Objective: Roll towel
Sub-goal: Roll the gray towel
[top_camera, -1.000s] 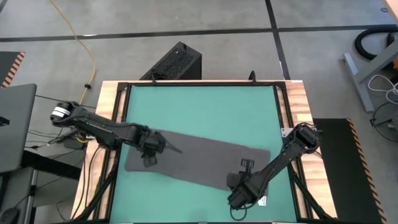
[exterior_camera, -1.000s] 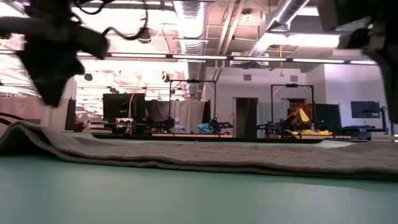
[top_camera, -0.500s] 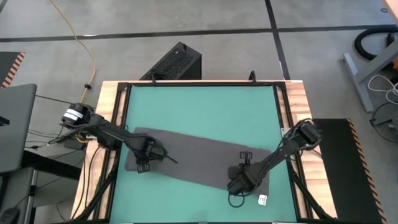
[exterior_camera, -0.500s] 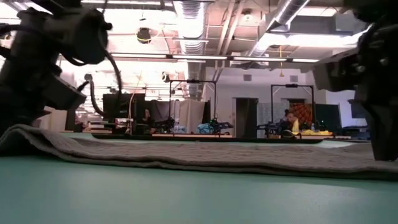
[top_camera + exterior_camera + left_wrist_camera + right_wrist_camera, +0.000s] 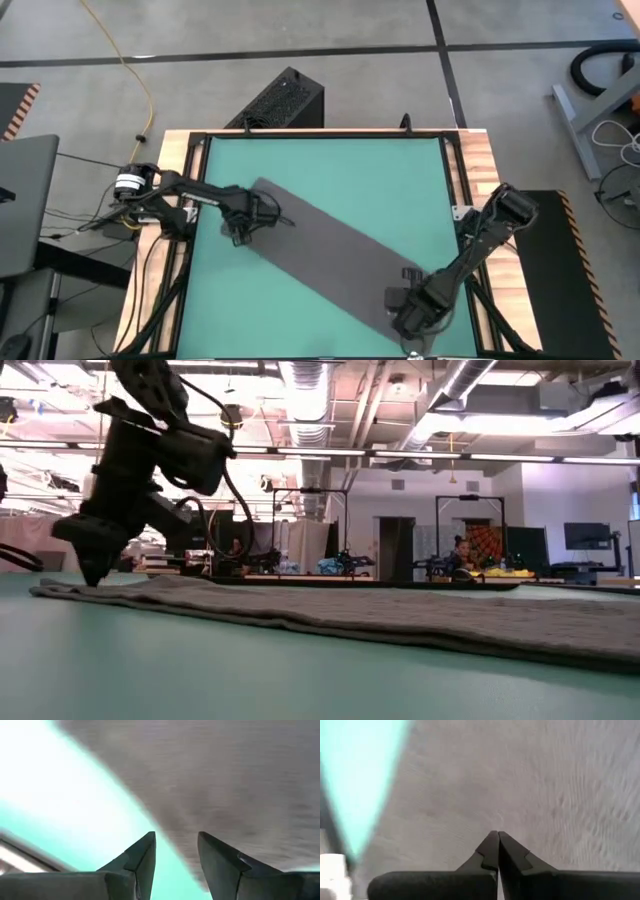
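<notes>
- Broadly, the table [image 5: 320,165] is carrying the towel [image 5: 330,255] as one flat dark grey strip, running diagonally from the far-left part of the green surface down to the near-right corner.
- Judging by how it is draping in the low view, the towel [image 5: 380,618] is looking soft, limp and light, with a nubbly weave that is probably gripping well; it is likely sagging and dragging along the mat instead of holding any shape, so a corner or a short end edge is looking like the best place to pinch before rolling.
- Over at the towel's far-left end, the left gripper [image 5: 247,214] is pressing down at the cloth's edge; in the left wrist view its fingers [image 5: 142,857] are standing a little apart, one over green mat and the other over the cloth, straddling the edge with nothing visibly caught between them.
- Meanwhile, the right gripper [image 5: 412,310] is sitting on the near-right end; in the right wrist view its fingertips [image 5: 490,845] are meeting tip to tip against the weave, and whether a fold of towel is pinched between them I cannot tell.
- Finally, no rolled portion is showing anywhere, so by my judgement the rolling is not yet begun.
</notes>
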Available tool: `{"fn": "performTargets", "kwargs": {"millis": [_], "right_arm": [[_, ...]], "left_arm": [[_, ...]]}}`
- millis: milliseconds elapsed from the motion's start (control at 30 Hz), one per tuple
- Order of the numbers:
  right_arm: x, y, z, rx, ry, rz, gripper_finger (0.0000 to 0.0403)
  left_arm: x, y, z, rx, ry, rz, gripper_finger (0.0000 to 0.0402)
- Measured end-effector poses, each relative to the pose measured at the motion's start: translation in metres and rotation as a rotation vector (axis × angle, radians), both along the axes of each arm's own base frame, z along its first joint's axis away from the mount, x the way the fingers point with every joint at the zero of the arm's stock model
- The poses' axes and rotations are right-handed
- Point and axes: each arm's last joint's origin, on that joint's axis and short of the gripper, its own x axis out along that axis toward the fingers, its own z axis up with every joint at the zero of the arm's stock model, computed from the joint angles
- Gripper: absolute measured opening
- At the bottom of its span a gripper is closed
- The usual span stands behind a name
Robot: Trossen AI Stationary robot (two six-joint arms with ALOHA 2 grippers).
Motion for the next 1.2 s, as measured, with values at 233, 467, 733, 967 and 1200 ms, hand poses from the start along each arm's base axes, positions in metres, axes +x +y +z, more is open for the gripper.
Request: {"fn": "performTargets", "kwargs": {"millis": [233, 467, 733, 967, 1200], "right_arm": [[-0.003, -0.004, 0.026, -0.075, -0.203, 0.062, 0.0024], [0.012, -0.009, 0.025, -0.093, -0.265, 0.089, 0.0024], [0.031, -0.018, 0.011, -0.127, -0.237, 0.161, 0.0024], [0.046, -0.031, 0.003, -0.158, -0.220, 0.222, 0.0024], [0.069, -0.056, 0.004, -0.167, -0.262, 0.265, 0.0024]], "left_arm": [[0.008, 0.017, 0.023, 0.050, -0.137, 0.054, 0.0137], [0.033, 0.026, 0.026, 0.068, -0.392, 0.000, 0.0137], [0.033, 0.065, -0.002, 0.106, -0.279, 0.070, 0.0137], [0.012, 0.105, -0.014, 0.235, -0.076, 0.135, 0.0137], [-0.020, 0.146, -0.012, 0.373, 0.083, 0.223, 0.0137]]}}
